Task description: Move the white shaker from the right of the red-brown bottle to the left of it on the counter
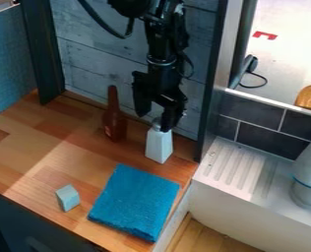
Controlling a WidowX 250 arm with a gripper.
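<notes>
Black gripper point(154, 121) hangs with fingers spread at the top of the white bottle point(159, 145).

Moderately lit overall. Brightest at upper right, on the pale surface point(286, 61). Softly bright on the ribbed white drainboard point(233, 165). Lighter at left on the wooden counter point(26, 152), divided by a diagonal edge from shade toward the plank wall point(96, 61). Darkest at lower left, on the cabinet front point(20, 221).
</notes>
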